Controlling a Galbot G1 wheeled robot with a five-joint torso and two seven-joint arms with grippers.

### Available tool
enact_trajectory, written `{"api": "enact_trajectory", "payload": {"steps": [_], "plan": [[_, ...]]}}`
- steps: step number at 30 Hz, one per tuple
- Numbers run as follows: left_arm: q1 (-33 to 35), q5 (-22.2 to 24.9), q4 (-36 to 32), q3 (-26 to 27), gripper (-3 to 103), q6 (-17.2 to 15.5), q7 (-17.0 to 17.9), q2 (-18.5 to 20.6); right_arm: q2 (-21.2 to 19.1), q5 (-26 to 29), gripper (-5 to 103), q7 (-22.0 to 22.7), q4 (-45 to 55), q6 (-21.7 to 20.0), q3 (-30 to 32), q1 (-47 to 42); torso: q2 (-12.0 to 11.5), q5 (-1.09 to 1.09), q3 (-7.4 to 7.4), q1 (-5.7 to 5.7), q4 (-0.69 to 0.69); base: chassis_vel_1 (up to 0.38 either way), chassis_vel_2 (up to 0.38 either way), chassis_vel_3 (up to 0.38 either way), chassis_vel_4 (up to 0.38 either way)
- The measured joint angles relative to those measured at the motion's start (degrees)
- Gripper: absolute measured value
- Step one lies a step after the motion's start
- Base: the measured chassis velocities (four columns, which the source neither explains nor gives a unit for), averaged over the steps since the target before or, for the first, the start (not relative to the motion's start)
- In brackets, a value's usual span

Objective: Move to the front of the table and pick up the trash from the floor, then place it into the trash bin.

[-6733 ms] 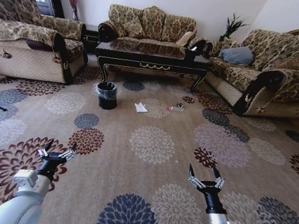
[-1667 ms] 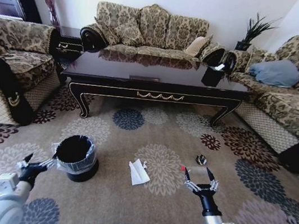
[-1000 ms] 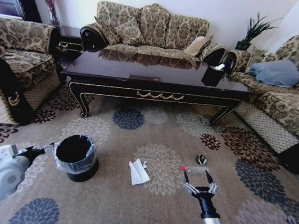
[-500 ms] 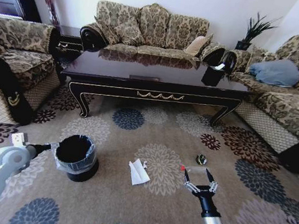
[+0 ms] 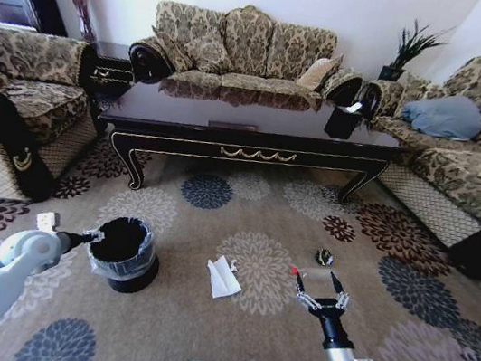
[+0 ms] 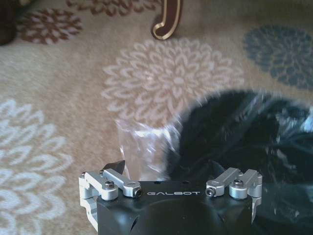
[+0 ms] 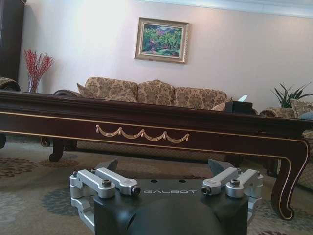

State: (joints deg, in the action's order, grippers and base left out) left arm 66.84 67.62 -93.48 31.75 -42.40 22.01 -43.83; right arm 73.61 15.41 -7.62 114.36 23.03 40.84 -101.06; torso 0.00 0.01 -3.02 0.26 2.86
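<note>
On the carpet before the coffee table, the white paper piece looked light and limp, best pinched at an edge, while the right pincer hovered spread wide and the left pincer, also apart, reached the trash bin.

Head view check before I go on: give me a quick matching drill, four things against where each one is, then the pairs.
Things:
1. left hand
2. right hand
3. white paper
4. dark ball

Places:
A. on the carpet between the trash bin and the right hand
B. at the bin's bagged rim
C. open, raised just short of the red-tipped wrapper
D. on the carpet beyond the wrapper, toward the table

Pairs: 1-B, 2-C, 3-A, 4-D
</note>
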Motion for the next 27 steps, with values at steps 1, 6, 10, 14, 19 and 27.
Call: {"api": "enact_trajectory", "payload": {"steps": [1,6,10,14,19,27], "plan": [[0.00,0.00,0.00,0.00,97,0.00,0.00,0.00,0.00,0.00,100,0.00,0.00,0.00,0.00,0.00,0.00,0.00,0.00,0.00,0.00,0.000,0.000,0.000,0.000],[-1.81,-2.47,1.35,-2.37,97,0.45,-0.20,-1.39,-0.08,0.03,100,0.19,0.13,-0.21,0.04,0.02,0.01,0.08,0.02,-0.02,-0.03,0.000,0.000,0.000,0.000],[-1.51,-3.92,1.55,-2.95,89,0.56,-0.05,-2.43,-0.48,0.14,100,0.40,-0.55,-0.22,0.21,0.04,0.02,0.12,0.04,-0.03,-0.03,0.000,0.000,0.000,0.000],[-0.51,-3.61,0.88,-2.05,72,0.57,0.10,-2.30,-0.51,0.11,100,0.56,-0.95,-0.36,0.05,0.44,0.02,0.02,0.02,-0.02,0.03,0.000,0.000,0.000,0.000],[1.38,-2.08,-0.83,-0.27,56,0.55,0.06,-1.39,-0.44,-0.11,100,0.91,-1.04,-0.64,-0.56,0.91,0.00,-0.08,-0.02,-0.01,0.04,0.000,0.000,0.000,0.000],[2.67,0.02,-3.02,2.50,29,-0.04,0.86,-0.95,-0.46,-0.29,100,1.16,-0.76,-0.70,-0.58,0.59,-0.01,-0.06,-0.02,0.01,-0.01,0.000,0.000,0.000,0.000]]}}
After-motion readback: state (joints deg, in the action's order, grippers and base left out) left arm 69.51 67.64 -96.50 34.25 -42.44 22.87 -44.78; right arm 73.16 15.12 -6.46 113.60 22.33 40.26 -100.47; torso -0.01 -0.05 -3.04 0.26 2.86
